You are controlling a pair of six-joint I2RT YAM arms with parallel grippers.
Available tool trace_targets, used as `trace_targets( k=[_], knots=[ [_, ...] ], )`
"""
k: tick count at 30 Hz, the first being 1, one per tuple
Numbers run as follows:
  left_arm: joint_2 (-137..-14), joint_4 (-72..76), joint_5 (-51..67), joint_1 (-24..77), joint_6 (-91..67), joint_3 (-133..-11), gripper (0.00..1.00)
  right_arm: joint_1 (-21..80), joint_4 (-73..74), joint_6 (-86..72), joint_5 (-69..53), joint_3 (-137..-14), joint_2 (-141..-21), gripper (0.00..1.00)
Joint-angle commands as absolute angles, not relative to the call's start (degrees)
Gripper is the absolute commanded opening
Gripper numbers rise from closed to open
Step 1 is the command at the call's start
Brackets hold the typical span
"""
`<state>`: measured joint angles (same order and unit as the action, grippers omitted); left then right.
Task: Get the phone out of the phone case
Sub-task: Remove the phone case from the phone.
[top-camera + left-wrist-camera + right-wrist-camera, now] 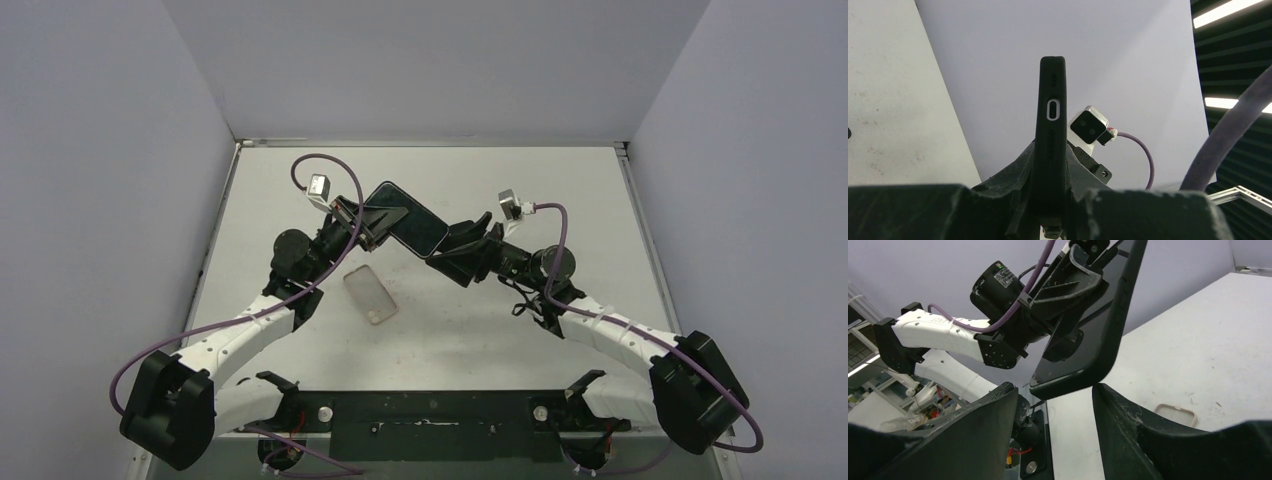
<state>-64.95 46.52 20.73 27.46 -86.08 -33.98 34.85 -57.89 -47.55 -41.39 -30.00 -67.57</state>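
A dark phone hangs in the air over the middle of the table, with my left gripper shut on its left end. In the left wrist view the phone stands edge-on, pinched between the fingers of that gripper. My right gripper is open at the phone's right end. In the right wrist view the phone's lower corner sits just above the gap of the open gripper, touching neither finger. A pale translucent phone case lies flat on the table below, also visible as the case.
Grey walls close the table in on three sides. The black base rail runs along the near edge. Purple cables loop from both wrists. The left arm fills the upper left of the right wrist view.
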Motion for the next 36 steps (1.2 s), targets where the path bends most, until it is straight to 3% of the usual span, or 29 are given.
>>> trace_targets(
  k=[1, 8, 18, 25, 32, 36],
  knots=[
    [-63.7, 52.2, 21.5, 27.8, -86.4, -35.4, 0.00, 35.8, -68.0, -50.2, -43.8, -33.5, -69.6, 0.56],
    [-65.0, 53.5, 22.4, 28.1, -88.5, -35.4, 0.00, 35.6, -68.5, -49.0, -45.0, -34.5, -71.2, 0.47],
    [-65.6, 54.9, 23.1, 28.4, -92.7, -35.5, 0.00, 35.3, -62.6, -39.6, -50.8, -36.1, -70.8, 0.16],
    [-66.2, 56.1, 23.7, 28.6, -97.0, -35.6, 0.00, 36.3, -41.9, -22.6, -51.9, -39.8, -68.1, 0.15],
    [-66.2, 56.0, 24.6, 29.3, -98.8, -36.7, 0.00, 38.6, -22.6, -5.9, -42.6, -43.4, -66.8, 0.16],
    [-65.9, 56.0, 25.2, 29.4, -99.4, -36.8, 0.00, 38.2, -18.5, -0.7, -36.9, -43.7, -66.4, 0.22]
  ],
)
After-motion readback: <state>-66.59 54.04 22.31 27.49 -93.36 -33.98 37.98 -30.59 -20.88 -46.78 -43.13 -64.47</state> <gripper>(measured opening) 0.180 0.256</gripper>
